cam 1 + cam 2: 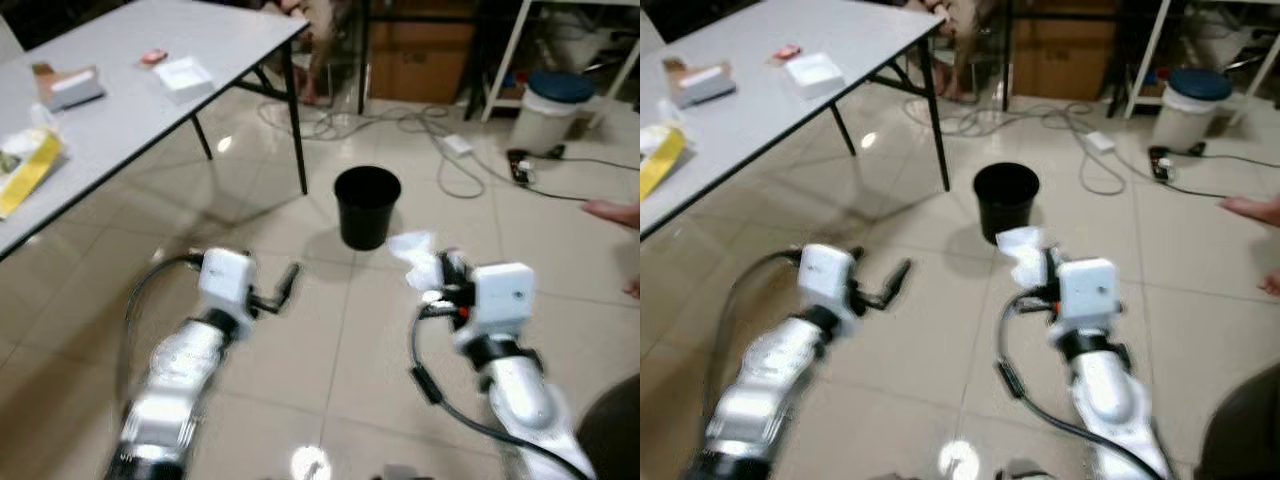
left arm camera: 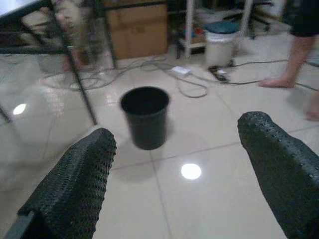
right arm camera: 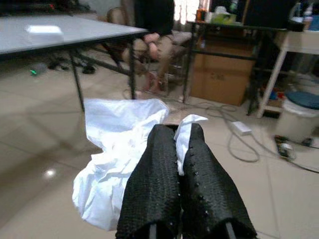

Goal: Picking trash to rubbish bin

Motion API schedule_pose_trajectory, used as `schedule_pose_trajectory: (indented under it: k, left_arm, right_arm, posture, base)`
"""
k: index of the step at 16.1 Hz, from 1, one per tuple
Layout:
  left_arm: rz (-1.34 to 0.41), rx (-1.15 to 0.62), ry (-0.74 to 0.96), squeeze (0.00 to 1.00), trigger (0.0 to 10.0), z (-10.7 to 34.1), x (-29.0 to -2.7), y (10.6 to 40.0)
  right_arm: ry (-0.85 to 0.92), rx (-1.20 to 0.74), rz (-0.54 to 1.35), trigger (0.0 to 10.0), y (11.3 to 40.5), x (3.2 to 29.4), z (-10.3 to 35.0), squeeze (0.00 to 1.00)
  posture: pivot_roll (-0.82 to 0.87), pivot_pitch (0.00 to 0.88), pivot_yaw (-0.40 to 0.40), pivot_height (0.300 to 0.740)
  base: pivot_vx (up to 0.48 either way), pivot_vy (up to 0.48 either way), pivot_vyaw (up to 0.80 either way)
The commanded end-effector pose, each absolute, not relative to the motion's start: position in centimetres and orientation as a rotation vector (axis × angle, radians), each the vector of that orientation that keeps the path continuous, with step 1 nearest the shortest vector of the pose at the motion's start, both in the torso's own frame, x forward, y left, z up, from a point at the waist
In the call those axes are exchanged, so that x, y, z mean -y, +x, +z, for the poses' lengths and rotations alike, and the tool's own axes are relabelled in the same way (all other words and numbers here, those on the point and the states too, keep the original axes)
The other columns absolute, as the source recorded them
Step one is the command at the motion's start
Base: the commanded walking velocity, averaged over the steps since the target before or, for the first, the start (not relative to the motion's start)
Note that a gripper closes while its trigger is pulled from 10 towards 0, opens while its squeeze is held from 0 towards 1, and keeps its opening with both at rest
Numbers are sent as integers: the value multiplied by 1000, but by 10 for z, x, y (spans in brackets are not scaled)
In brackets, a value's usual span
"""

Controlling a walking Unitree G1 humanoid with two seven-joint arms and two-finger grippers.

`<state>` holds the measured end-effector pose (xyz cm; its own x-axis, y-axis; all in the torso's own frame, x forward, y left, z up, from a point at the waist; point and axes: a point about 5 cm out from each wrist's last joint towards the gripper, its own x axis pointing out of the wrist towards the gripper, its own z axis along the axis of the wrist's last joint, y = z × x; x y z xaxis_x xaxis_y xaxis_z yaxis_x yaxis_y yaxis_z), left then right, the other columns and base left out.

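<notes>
A small black rubbish bin (image 1: 367, 205) stands on the tiled floor ahead of me, also seen as the bin (image 2: 145, 116) in the left wrist view. My right gripper (image 1: 448, 272) is shut on a crumpled white tissue (image 1: 415, 256), held above the floor just right of and nearer than the bin. In the right wrist view the tissue (image 3: 119, 154) bulges out beside the closed fingers (image 3: 199, 194). My left gripper (image 1: 288, 280) is open and holds nothing, hovering left of the bin; its two fingers (image 2: 75, 184) frame the bin.
A grey table (image 1: 180, 40) with packets and a white napkin (image 1: 183, 74) stands at the left, its leg (image 1: 298, 125) near the bin. Cables (image 1: 440, 150) and a white container (image 1: 550, 110) lie behind. A person's bare foot (image 1: 612, 211) is at the right; another person (image 3: 157, 35) sits behind the table.
</notes>
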<state>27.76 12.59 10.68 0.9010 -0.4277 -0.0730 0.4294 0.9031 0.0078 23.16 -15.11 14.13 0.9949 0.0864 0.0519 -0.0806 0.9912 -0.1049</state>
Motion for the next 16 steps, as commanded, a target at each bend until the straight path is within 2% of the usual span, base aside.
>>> schedule_pose_trajectory:
  k: [1, 11, 16]
  left_arm:
    - [-424, -67, 50, 0, 10000, 108, -135, 279]
    - [-428, -70, 54, 0, 10000, 107, -133, 278]
    - [-421, -77, 63, 0, 10000, 106, -136, 278]
  right_arm:
    - [-81, 64, 96, 0, 232, 147, 143, 0]
    - [-80, 62, 99, 0, 233, 146, 143, 0]
    - [-79, 58, 100, 0, 233, 146, 142, 0]
  posture:
    - [-103, 134, 63, 740]
    - [-101, 132, 61, 740]
    - [-102, 133, 61, 740]
  base:
    - [304, 0, 0]
    - [450, 0, 0]
    - [480, 0, -800]
